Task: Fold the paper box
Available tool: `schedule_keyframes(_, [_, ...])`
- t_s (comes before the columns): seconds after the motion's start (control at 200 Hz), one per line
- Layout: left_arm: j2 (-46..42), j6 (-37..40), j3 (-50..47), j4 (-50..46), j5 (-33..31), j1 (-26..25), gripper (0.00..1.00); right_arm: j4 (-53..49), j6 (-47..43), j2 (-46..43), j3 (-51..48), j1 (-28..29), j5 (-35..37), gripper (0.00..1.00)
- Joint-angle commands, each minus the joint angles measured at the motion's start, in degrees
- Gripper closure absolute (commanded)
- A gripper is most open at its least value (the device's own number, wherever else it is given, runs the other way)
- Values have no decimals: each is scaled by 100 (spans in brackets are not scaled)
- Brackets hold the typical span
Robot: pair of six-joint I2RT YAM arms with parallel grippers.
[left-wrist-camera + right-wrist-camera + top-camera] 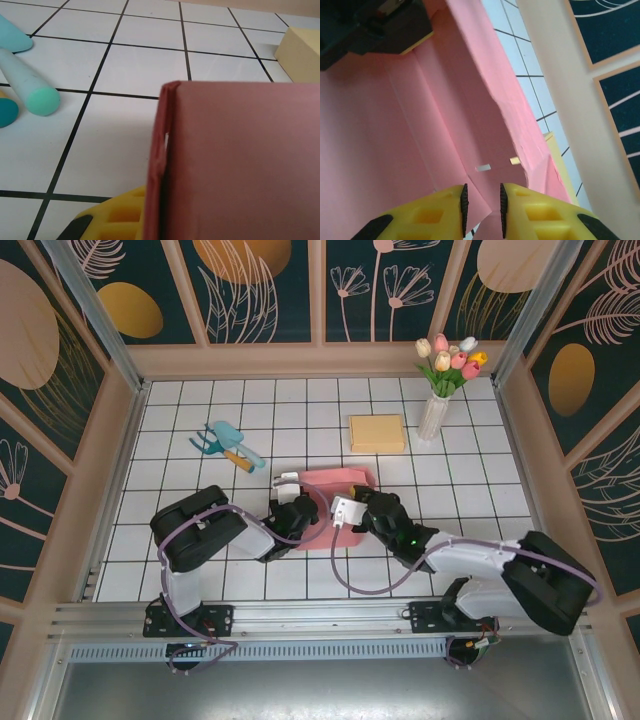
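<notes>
The pink paper box (338,483) lies partly folded in the middle of the tiled table. My left gripper (291,510) is at the box's left side. In the left wrist view the doubled-over pink wall (240,165) stands upright right in front of the camera, and my left gripper (157,220) is shut on its edge; one yellow finger (117,215) shows, the other is hidden behind the wall. My right gripper (348,512) is at the box's right side. In the right wrist view my right gripper (482,210) is open by a narrow gap, with a creased pink flap (480,150) running between its pads.
A flat yellow pad (377,433) lies behind the box, and a vase of tulips (437,405) stands to its right. Teal garden tools (228,445) lie at the back left, close to the box's left wall (30,90). Wooden walls ring the table.
</notes>
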Motion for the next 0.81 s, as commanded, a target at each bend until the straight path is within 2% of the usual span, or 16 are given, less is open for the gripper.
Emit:
schedule_keyframes(0.0, [201,135,-146,93,10,42,95,-440,806,-745,-98,0,-87,73])
schedule_keyframes(0.095, [276,220,-119,101,36,48,97,-417,1747,-1423,-229,2,198,73])
schedule_keyframes(0.185, [283,225,-123,117,52,44,97,-490,3029,-1838,-217,-31,600,72])
schedule_keyframes(0.235, [255,234,-145,113,71,48,97,-597,3889,-1929,-127,-73,741,67])
schedule_keyframes(0.29, [201,217,-195,125,123,44,97,-965,5282,-1897,111,-149,1004,59])
schedule_keyframes(0.34, [139,208,-266,154,186,44,97,-1509,6321,-1763,464,-344,735,58])
schedule_keyframes(0.385, [72,164,-348,178,236,41,98,-1792,6881,-1566,707,-474,290,57])
schedule_keyframes(0.495, [-152,-17,-525,56,366,31,98,-1914,7574,-1014,1017,-518,-69,55])
schedule_keyframes(0.646, [-366,-199,-627,-262,406,-5,98,-1473,8204,-396,1072,-492,-625,53])
schedule_keyframes(0.801, [-420,-284,-620,-612,232,-38,100,-1043,8487,106,1008,-312,-861,52])
